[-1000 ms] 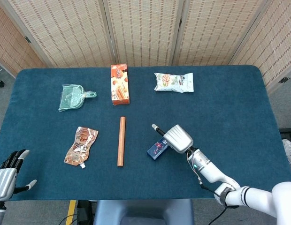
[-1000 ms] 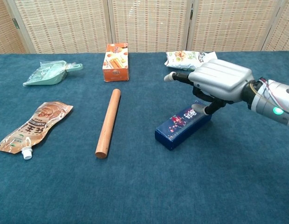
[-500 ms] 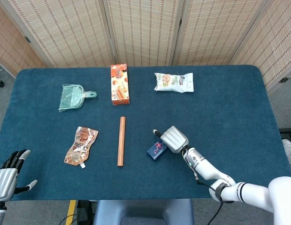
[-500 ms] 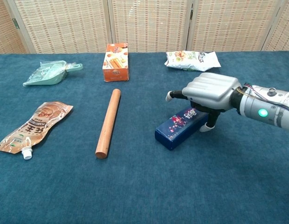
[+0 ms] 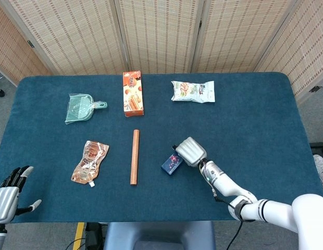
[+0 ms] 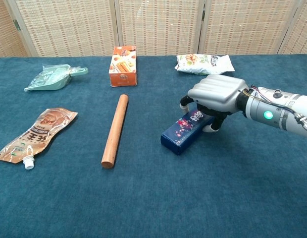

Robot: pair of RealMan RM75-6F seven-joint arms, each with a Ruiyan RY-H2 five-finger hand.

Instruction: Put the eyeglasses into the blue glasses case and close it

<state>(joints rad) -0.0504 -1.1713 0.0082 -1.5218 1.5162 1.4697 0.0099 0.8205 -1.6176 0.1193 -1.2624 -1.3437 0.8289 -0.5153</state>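
The blue glasses case point(image 6: 183, 134), closed and printed with red flowers, lies on the table right of centre, also seen from the head camera point(image 5: 171, 164). My right hand point(image 6: 215, 93) covers its far right end, with fingers curled down on both sides and gripping it; the head view shows that hand point(image 5: 190, 151) at the case's upper right end. Off the table's near left corner, my left hand point(image 5: 8, 195) hangs with fingers spread and holds nothing; the chest view does not show it. No eyeglasses are visible in either view.
A wooden rod point(image 6: 115, 130) lies left of the case, with a brown spouted pouch point(image 6: 37, 133) further left. Along the back are a green dustpan point(image 6: 52, 78), an orange box point(image 6: 123, 65) and a snack bag point(image 6: 204, 64).
My right hand came down and its fingers curled around the case's right end. The case shifted slightly left. The left hand stayed put.
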